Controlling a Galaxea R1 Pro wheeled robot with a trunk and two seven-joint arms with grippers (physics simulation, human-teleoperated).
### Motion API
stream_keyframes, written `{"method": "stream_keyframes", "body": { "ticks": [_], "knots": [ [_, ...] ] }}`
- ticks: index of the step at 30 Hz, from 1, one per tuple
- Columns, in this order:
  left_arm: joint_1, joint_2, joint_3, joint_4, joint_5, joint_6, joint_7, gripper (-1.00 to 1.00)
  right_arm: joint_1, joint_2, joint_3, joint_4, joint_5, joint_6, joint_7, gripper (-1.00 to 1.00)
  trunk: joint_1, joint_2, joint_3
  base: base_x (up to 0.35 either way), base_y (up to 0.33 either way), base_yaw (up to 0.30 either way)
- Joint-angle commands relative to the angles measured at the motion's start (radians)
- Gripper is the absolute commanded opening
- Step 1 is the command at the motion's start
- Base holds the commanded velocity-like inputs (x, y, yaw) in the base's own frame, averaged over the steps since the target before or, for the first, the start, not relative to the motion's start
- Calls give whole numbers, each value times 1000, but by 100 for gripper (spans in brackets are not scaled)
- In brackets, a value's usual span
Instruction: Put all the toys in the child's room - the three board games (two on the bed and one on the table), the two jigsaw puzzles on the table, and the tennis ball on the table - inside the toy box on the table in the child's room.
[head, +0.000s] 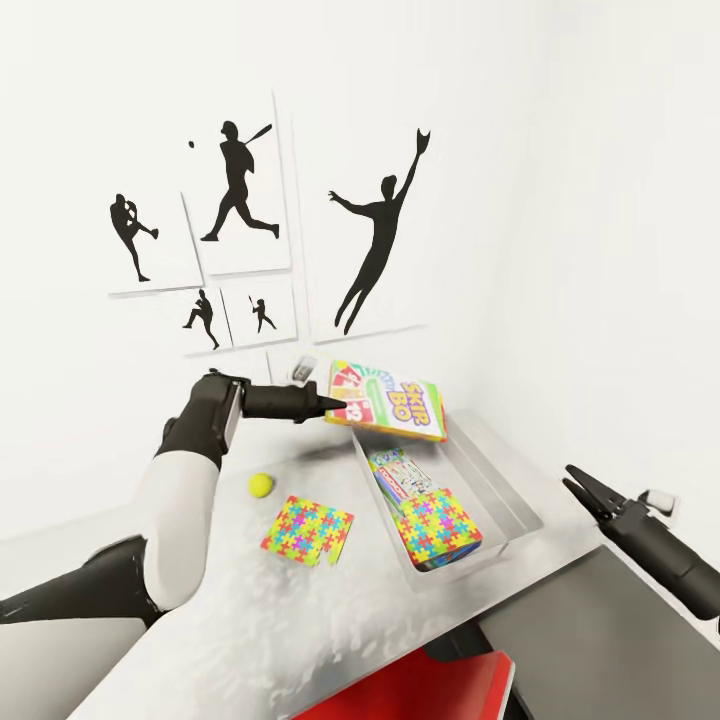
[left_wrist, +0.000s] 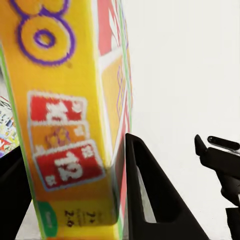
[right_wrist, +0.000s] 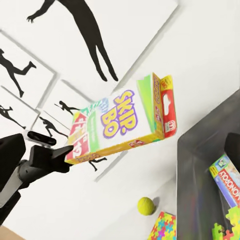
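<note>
Step in hand: the left gripper held the Skip-Bo box aloft over the far end of the toy box; I judged this the carry-and-drop of the third board game.
Left gripper: its fingers were clamped on one short edge of the Skip-Bo box, which hung tilted in the air, clear of the bin.
Right gripper: the right gripper hovered at the near right of the table, holding nothing; its fingers looked slightly parted, but I could not tell for sure.
Next move: it likely called for lowering the box flatter and further over the bin before letting go, since it could catch on the rim.
Already in the bin: a blue board game and one jigsaw puzzle lay inside, the puzzle at the near end.
Left to do: the tennis ball and the second jigsaw puzzle lay on the table left of the bin, near each other but apart.
Materials: glossy printed cardboard box; shallow smooth grey bin with flared sides; thin mosaic slabs; small round yellow-green ball; matte white tabletop.
</note>
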Motion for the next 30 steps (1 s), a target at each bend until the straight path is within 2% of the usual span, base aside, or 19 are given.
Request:
{"method": "stream_keyframes", "body": {
  "ticks": [1, 4, 6, 10, 18, 19, 20, 22, 23, 24, 27, 30],
  "knots": [
    [-2, -2, -18, -1, -7, 6, -12, -100, -1, 0, -5, 0, -1, 5, 8, 100, 1, -2, -2, 0, 0, 0],
    [-2, -2, -81, -1, 0, 2, -17, -100, -1, 0, -13, 0, -1, 6, 18, 100, 1, -2, -2, 0, 0, 0],
    [-2, -3, -104, -1, 2, -2, -18, -100, -1, 0, -32, 0, -1, 7, 21, 100, 1, -2, -2, 0, 0, 0],
    [-2, -4, -113, -1, 2, -3, -23, -100, 0, 0, -51, 1, -1, 10, 22, 100, 1, -2, -2, 0, 0, 0],
    [-2, -13, -119, -10, -1, -20, -48, -100, 0, 0, -55, 1, 0, 10, 22, 100, 1, -2, -2, 0, 0, 0],
    [-2, -14, -131, -12, -3, -20, -45, -100, 0, 0, -55, 1, 1, 10, 22, 100, 1, -2, -2, 0, 0, 0],
    [-2, -16, -161, -14, -4, -19, -42, -100, 0, 0, -55, 2, 1, 9, 22, 100, 1, -2, -2, 0, 0, 0],
    [-1, -26, -245, -15, -2, -14, -43, -100, 1, 0, -55, 3, 1, 9, 22, 100, 1, -2, -2, 0, 0, 0],
    [-1, -29, -270, -16, 2, -11, -47, -100, 1, 0, -55, 3, 1, 8, 22, 100, 1, -2, -2, 0, 0, 0],
    [-1, -31, -284, -16, 5, -11, -53, -100, 0, 0, -55, 4, 1, 8, 22, 100, 1, -2, -2, 0, 0, 0],
    [-1, -31, -296, -16, 10, -17, -82, -100, 0, 0, -55, 5, 1, 8, 22, 100, 1, -2, -2, 0, 0, 0],
    [-1, -31, -308, -16, 11, -21, -170, -100, 1, 0, -55, 5, 1, 8, 22, 100, 1, -2, -2, 0, 0, 0]
  ]
}}
